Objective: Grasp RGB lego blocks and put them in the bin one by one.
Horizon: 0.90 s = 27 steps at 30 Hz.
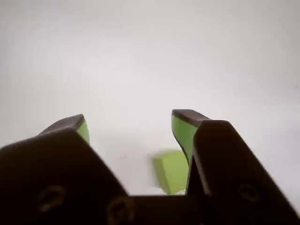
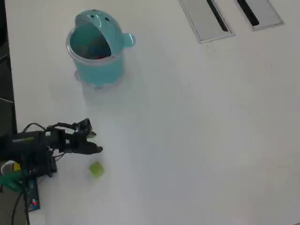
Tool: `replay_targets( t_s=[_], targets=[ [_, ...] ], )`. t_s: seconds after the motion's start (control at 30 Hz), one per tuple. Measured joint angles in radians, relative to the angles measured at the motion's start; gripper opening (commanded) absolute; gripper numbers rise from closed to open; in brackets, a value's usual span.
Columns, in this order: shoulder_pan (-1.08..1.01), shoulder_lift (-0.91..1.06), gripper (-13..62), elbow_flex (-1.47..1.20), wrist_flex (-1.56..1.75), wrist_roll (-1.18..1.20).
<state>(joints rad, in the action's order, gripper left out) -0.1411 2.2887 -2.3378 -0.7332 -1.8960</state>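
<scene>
White tabletop (image 2: 197,140) fills the overhead view, and most of it lies bare. At its left edge sits the black arm (image 2: 33,143), cables trailing off the table, with the gripper (image 2: 93,143) reaching rightward. Just below and right of its tip lies the pale yellow-green block (image 2: 97,169), apart from the jaws and near the lower left part of the table. Well above, toward the top left, stands the light-teal bin (image 2: 97,47), upright, hood and two dark dots at its far side, a side nub on the right; something red shows inside. Two grey slotted panels (image 2: 206,18) lie at the top edge, right of centre.

In the wrist view the gripper (image 1: 133,126) stands part open and empty, green-faced fingers (image 1: 183,131) spread, the block (image 1: 171,171) on the surface just beside the right finger, inside the gap.
</scene>
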Motion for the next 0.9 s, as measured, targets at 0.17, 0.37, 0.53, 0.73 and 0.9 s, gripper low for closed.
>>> replay_targets(
  t_s=[0.17, 0.37, 0.53, 0.73, 0.9],
  targets=[
    [-0.040, 0.000, 33.0, 0.000, -0.021, -0.061],
    [-0.101, 0.000, 33.0, -0.060, -0.034, -0.143],
    [-0.152, 0.000, 33.0, -0.084, -0.037, -0.239],
    [-0.204, -0.011, 33.1, -0.084, -0.037, -0.299],
    [-0.273, -0.078, 33.1, -0.084, -0.037, -0.374]
  ],
)
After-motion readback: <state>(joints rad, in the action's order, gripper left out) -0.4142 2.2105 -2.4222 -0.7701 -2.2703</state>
